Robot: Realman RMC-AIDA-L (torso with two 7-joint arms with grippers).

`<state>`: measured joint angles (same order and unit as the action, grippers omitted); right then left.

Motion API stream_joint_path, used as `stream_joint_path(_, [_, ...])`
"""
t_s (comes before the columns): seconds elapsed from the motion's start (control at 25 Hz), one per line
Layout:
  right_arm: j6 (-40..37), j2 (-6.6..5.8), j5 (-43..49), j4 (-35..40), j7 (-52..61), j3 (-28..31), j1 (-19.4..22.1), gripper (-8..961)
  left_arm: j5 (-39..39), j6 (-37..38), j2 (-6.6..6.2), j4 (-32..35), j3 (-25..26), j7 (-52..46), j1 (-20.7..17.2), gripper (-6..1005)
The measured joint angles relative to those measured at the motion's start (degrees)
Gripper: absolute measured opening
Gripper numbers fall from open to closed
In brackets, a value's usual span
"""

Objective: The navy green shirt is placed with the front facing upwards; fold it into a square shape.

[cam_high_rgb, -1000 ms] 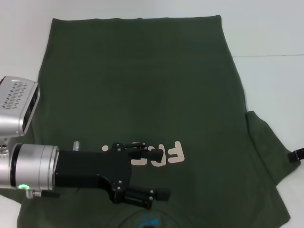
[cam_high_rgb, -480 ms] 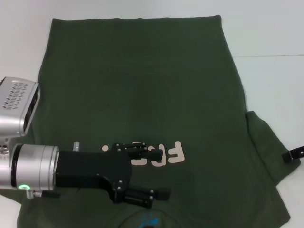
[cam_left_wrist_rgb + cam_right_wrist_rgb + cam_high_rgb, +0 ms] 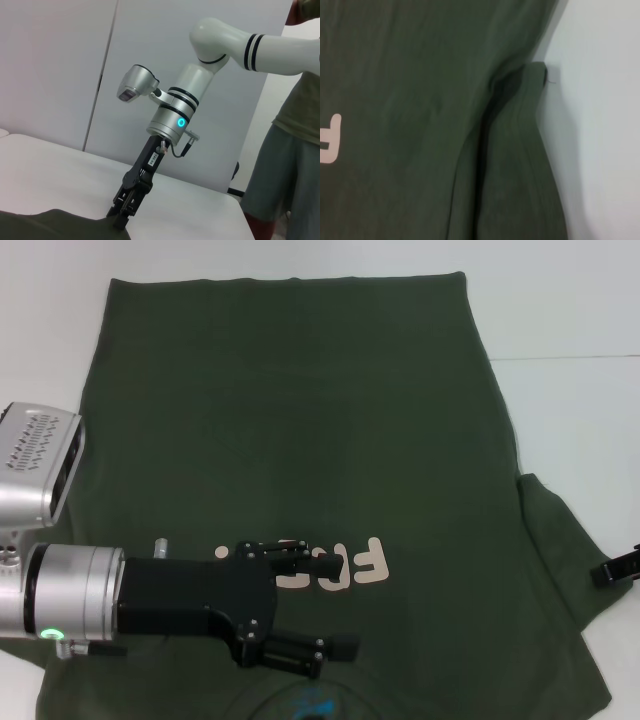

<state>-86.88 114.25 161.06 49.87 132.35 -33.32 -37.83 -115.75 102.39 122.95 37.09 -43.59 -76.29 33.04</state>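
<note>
Left hand (image 3: 325, 605) is seen in the head view above the shirt (image 3: 300, 420), by the pale letters (image 3: 350, 565), its fingers parted and empty. The shirt is spread flat on the white tabletop (image 3: 580, 300). Right hand (image 3: 612, 570) is at the sleeve edge. In the left wrist view, the right hand (image 3: 120, 220) touches the shirt's edge (image 3: 50, 225); its grip cannot be told. In the right wrist view, the sleeve (image 3: 520, 150) lies folded beside the tabletop (image 3: 600, 125).

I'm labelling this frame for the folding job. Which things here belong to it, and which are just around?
Part of the job:
- navy green shirt, spread flat
- left gripper, over the lettering
- right gripper, fingers at the sleeve edge

Just around:
- white table
- person standing by
</note>
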Motion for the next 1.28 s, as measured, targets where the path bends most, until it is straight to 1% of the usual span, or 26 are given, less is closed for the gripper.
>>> stream_joint_path(0.08, [0.16,-0.02,0.01,-0.01,0.03,-0.03,-0.01,800,0.0,0.0,0.0,0.0,0.0,0.0,0.0,933])
stream_joint_path(0.32, [0.17,-0.05,0.12,-0.04,0.7,-1.02,-0.08,572,0.0,-0.04,0.0,0.0,0.0,0.1,0.0,932])
stream_joint_path(0.4, [0.15,-0.02,0.13,-0.04,1.04,-1.7,-0.08,556,0.0,-0.08,0.0,0.0,-0.01,0.24,0.02,932])
stream_joint_path(0.64, [0.13,0.14,0.13,-0.04,1.73,-2.77,-0.08,550,0.0,-0.1,0.0,0.0,0.0,0.5,0.04,932])
stream_joint_path(0.84, [-0.18,0.44,-0.2,0.22,1.15,-2.87,-0.14,487,0.0,-0.16,0.0,0.0,-0.01,0.52,0.0,932])
stream_joint_path(1.04, [-0.28,0.41,-0.25,0.25,1.12,-2.89,-0.26,425,0.0,-0.53,0.06,-0.07,0.0,0.53,0.0,932])
stream_joint_path(1.28, [-0.29,0.2,-0.25,0.02,1.19,-2.89,-0.32,178,0.0,-0.74,0.09,-0.09,-0.01,0.62,0.0,933])
